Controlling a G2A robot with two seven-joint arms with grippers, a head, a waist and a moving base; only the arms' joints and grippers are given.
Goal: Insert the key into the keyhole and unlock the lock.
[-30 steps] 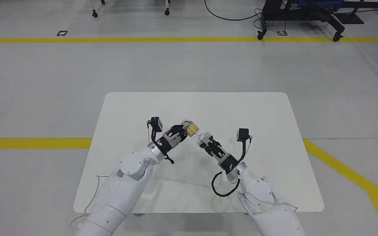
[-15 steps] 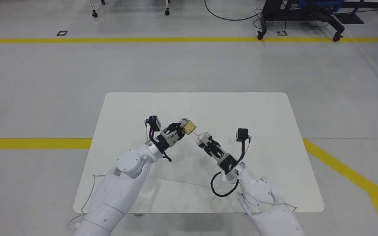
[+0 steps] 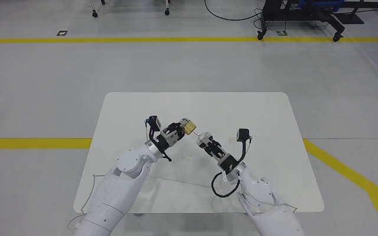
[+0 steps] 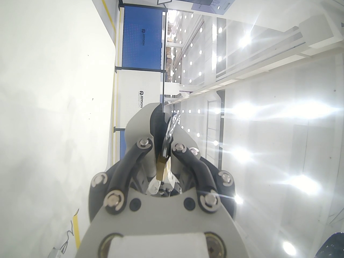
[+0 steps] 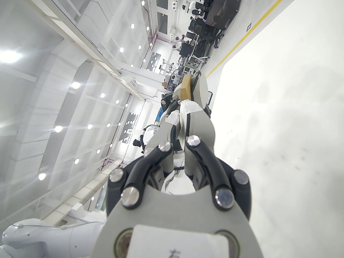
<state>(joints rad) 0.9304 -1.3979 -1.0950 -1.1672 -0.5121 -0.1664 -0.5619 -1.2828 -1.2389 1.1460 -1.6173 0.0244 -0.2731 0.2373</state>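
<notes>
Above the white table [image 3: 254, 112], my left gripper [image 3: 179, 130] is shut on the brass lock [image 3: 189, 126], whose end faces the other arm. In the left wrist view the left gripper [image 4: 164, 127] pinches the lock's silver shackle [image 4: 169, 131], with the brass body [image 4: 162, 169] toward the right gripper. My right gripper [image 3: 202, 139] sits just short of the lock, shut on the key [image 3: 195, 134], of which a thin tip shows. In the right wrist view the right gripper [image 5: 186, 110] points at the lock [image 5: 185, 90]; its taped fingers [image 5: 197, 114] hide the key.
Both arms meet over the table's middle, well off its surface. A wheeled black frame [image 3: 301, 15] stands far back on the floor, and yellow floor lines [image 3: 118, 40] run behind and beside the table.
Since a second ago my left arm has drawn the lock slightly back and left, opening a small gap to the right gripper. Nothing has moved in the last half second.
</notes>
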